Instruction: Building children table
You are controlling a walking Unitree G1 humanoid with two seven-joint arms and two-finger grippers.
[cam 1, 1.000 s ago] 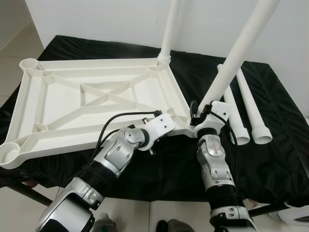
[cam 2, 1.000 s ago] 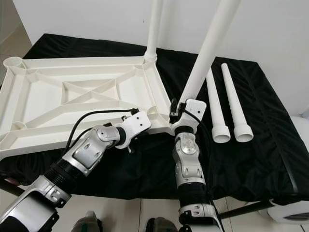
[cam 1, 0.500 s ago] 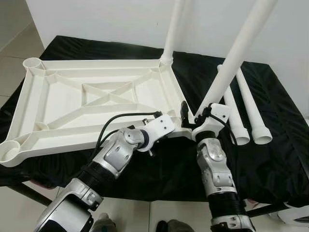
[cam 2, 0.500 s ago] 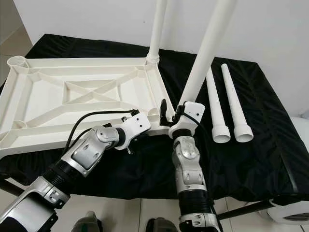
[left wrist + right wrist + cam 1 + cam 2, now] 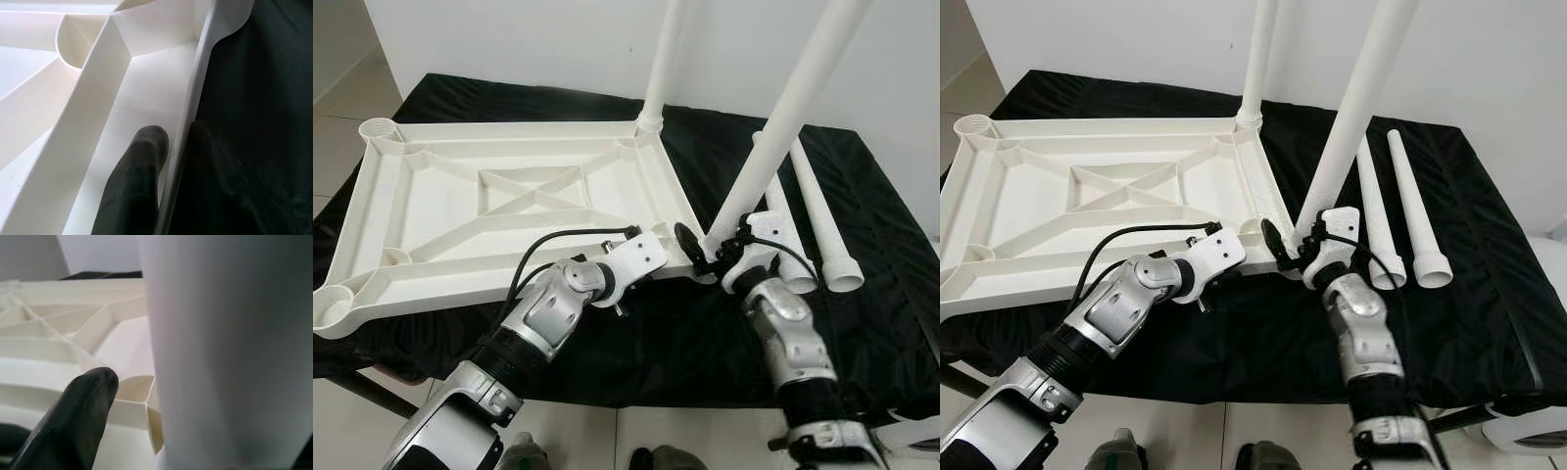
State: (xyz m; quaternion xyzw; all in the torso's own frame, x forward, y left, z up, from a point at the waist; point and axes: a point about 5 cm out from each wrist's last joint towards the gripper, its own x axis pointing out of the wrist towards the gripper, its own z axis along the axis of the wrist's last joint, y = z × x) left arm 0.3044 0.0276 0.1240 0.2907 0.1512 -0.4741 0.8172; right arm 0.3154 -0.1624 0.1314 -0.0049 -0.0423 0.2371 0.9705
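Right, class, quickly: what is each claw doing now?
Left claw: shut on the tabletop rim.
Right claw: open around the leg.

Two silver, jointed arms with white wrist housings; black fingers (image 5: pixel 134 186); black cable (image 5: pixel 553 245) looping the left wrist.

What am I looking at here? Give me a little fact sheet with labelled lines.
Scene: upside-down white tabletop on a black cloth
Legs fitted: far leg, near leg, both upright in corner sockets
Legs loose: two spare legs lying on the cloth
Left gripper: fingers clamp the tabletop's rim
Right gripper: open, at the near leg's base
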